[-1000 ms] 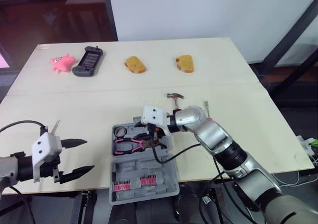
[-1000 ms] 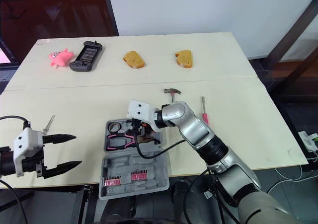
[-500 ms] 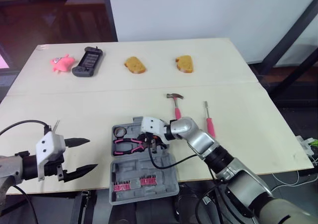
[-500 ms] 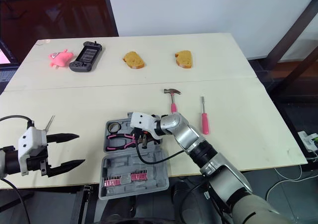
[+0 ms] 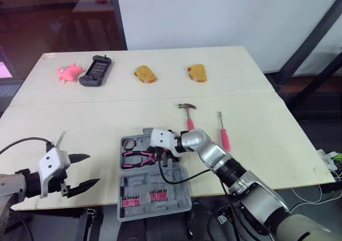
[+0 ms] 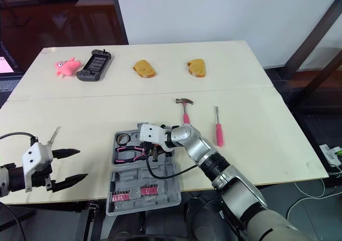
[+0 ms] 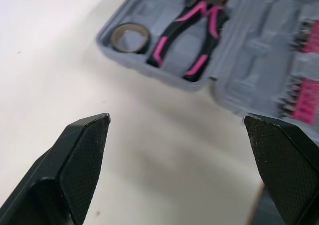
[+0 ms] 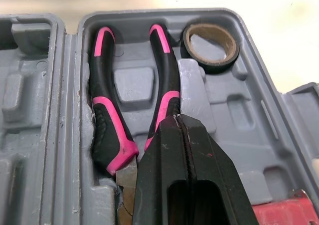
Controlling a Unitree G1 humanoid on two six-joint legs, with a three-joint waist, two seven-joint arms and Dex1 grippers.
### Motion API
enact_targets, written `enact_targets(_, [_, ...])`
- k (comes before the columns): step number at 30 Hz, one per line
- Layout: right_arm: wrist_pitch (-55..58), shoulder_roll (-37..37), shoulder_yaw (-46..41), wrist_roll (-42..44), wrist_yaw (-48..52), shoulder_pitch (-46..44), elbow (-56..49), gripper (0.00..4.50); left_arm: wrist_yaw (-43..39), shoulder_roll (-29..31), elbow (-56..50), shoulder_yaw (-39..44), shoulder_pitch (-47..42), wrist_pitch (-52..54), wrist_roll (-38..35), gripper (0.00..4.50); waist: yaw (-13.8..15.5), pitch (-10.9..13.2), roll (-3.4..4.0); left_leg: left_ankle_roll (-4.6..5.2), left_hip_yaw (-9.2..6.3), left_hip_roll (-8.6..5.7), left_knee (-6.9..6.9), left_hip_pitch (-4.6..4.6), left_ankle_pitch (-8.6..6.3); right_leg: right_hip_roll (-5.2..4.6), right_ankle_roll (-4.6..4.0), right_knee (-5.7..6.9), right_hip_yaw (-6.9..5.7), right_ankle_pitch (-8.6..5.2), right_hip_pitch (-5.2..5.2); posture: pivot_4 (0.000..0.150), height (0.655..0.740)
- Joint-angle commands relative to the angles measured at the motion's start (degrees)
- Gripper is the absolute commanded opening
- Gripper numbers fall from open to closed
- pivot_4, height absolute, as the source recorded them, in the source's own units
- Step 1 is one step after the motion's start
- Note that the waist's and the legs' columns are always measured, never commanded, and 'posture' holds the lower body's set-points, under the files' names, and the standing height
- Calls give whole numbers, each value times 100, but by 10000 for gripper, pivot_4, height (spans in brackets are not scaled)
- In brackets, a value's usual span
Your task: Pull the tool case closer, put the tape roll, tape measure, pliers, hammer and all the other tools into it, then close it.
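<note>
Count on the table: 1 tool case, open; 1 tape roll; 1 pair of pliers; 1 hammer; 1 screwdriver; 2 bread slices; 1 pink toy; 1 handheld game console.

In the case: the tape roll sits in the far left corner pocket of the tray; the pliers lie in the tray just beside it, pink-and-black handles toward the case's left; 2 pink bit strips sit in the lid half.

Outside the case: the hammer lies just beyond its far right corner; the screwdriver is further right, apart from the hammer, pink handle nearer; toy, console and both slices stand in a row well beyond the case.

Edges and room: the lid half overhangs the table's near edge (tray half fully on the top); bare table lies left of the case and between the case and the far row.

Right gripper: jaws pressed together, holding nothing, tip over the tray at the pliers.

Left gripper: jaws spread wide, holding nothing, well left of the case near the table's front edge.
</note>
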Motion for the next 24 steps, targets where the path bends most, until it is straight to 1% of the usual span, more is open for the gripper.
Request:
enact_targets(1, [-447,40,-573,477,113,-36,-507,213,321,31,190,-93,-115,-163,372,45000,5,4,-1,0,0,0,0,-6,0,0,1,0,0,1,-6,1500,7238])
enact_targets(4, [-454,-229,-877,813,472,-55,-1012,213,139,153,435,-139,-197,-100,320,45000,7,8,-1,0,0,0,-1,-10,0,0,3,0,1,2,-10,1500,7238])
enact_targets(6, [-200,-689,-1060,1032,906,-14,-1479,213,5,223,631,-244,-285,-295,394,45000,34,10,3,0,0,0,-1,-10,0,0,3,0,0,1,-9,1500,7238])
enact_targets(8, [333,-1331,-1146,1284,1513,87,-2044,0,-207,375,818,-453,-376,-434,513,39819,70,12,3,0,1,-1,0,-10,0,-3,2,-2,0,0,-6,1500,7238])
enact_targets(9, [474,-1649,-1170,1339,1725,179,-2249,0,-301,388,853,-508,-415,-449,465,36329,109,13,4,0,1,-1,3,-11,0,-3,0,-4,0,-1,-5,1500,7238])
enact_targets(11, [355,-2248,-1172,1224,1973,407,-2469,0,-463,290,873,-544,-523,-660,271,26180,151,12,2,0,6,-2,3,-11,0,-6,-2,-8,2,-2,-6,1500,7238])
enact_targets(12, [323,-2455,-1166,1151,2029,496,-2504,0,-580,252,861,-583,-560,-585,126,20868,162,12,2,0,7,-2,3,-11,0,-6,-3,-8,2,-2,-8,1500,7238])
enact_targets(14, [390,-2741,-1142,1091,2115,657,-2527,0,-684,195,912,-782,-617,-554,145,9603,165,12,3,0,8,0,2,-10,0,-3,-7,-7,2,-4,-12,1500,7238])
enact_targets(15, [316,-2883,-1079,993,2177,738,-2504,0,-726,154,901,-892,-632,-532,145,4484,151,16,11,0,8,0,1,-10,0,-2,-10,-6,2,-5,-13,1500,7238])
enact_targets(16, [231,-2976,-1034,906,2210,802,-2480,0,-736,119,878,-977,-645,-530,158,352,141,18,14,0,8,0,1,-8,0,-2,-10,-6,6,-5,-13,1500,7238])
enact_targets(18, [76,-3071,-969,726,2178,912,-2396,0,-696,38,832,-1187,-702,-502,228,352,138,18,15,0,11,-1,1,-8,0,-2,-9,-6,9,-5,-15,1500,7238])
enact_targets(22, [9,-2993,-919,555,2016,1038,-2278,0,-502,-104,831,-1551,-865,-584,495,352,160,19,14,0,12,0,3,-8,0,0,-7,-5,10,-5,-16,1500,7238])
enact_targets(24, [2,-2915,-862,499,1940,1110,-2235,0,-277,-262,890,-1725,-1019,-533,617,352,172,19,14,0,12,-1,5,-9,0,0,-8,-6,10,-5,-14,1500,7238])
